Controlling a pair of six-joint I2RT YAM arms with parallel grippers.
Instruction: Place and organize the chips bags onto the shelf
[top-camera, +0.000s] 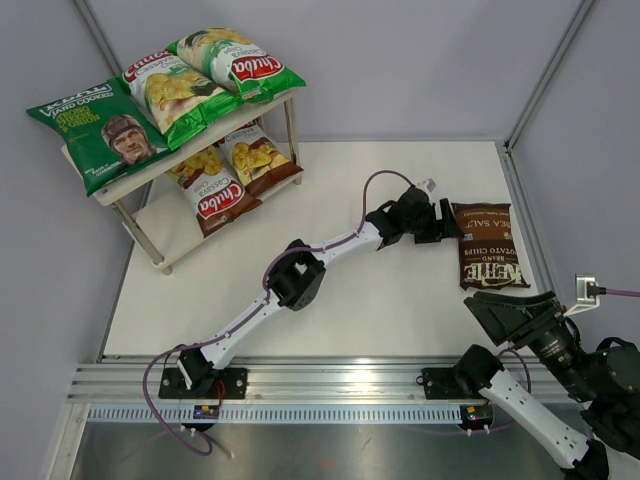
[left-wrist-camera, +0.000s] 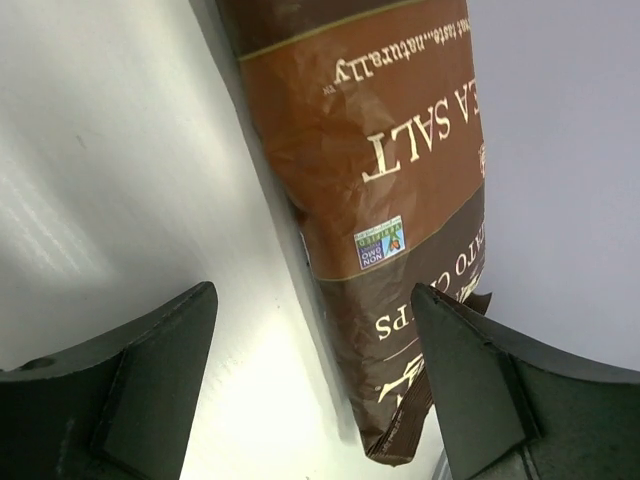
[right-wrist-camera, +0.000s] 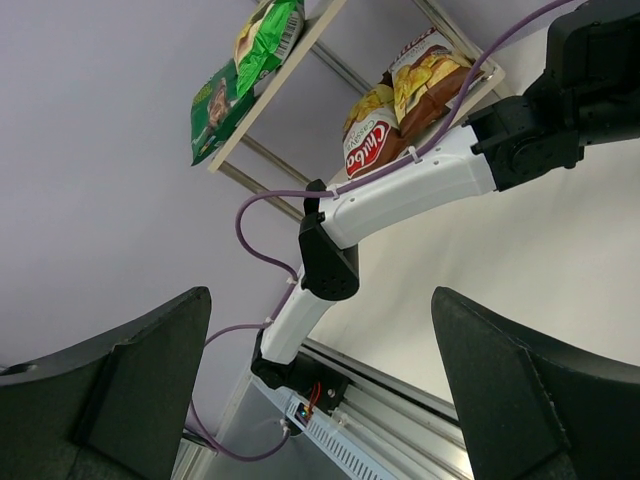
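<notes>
The dark brown Kettle bag (top-camera: 488, 245) lies flat on the white table at the right. My left gripper (top-camera: 450, 226) is open at its left edge. In the left wrist view the bag (left-wrist-camera: 390, 180) has its edge and one corner between the spread fingers of the left gripper (left-wrist-camera: 315, 385), and nothing is gripped. The shelf (top-camera: 128, 182) stands at the back left. On its top board are the dark green bag with a man's face (top-camera: 100, 135) and two green-white Chuba bags (top-camera: 175, 90). Two brown Chuba bags (top-camera: 215, 185) lie on the lower board. My right gripper (top-camera: 510, 310) is open and empty at the near right.
Grey walls close the table at the back and both sides. A metal rail (top-camera: 330, 380) runs along the near edge. The left arm (top-camera: 300, 275) stretches diagonally across the table. The right wrist view shows that arm (right-wrist-camera: 400, 190) and the shelf (right-wrist-camera: 300, 55) beyond.
</notes>
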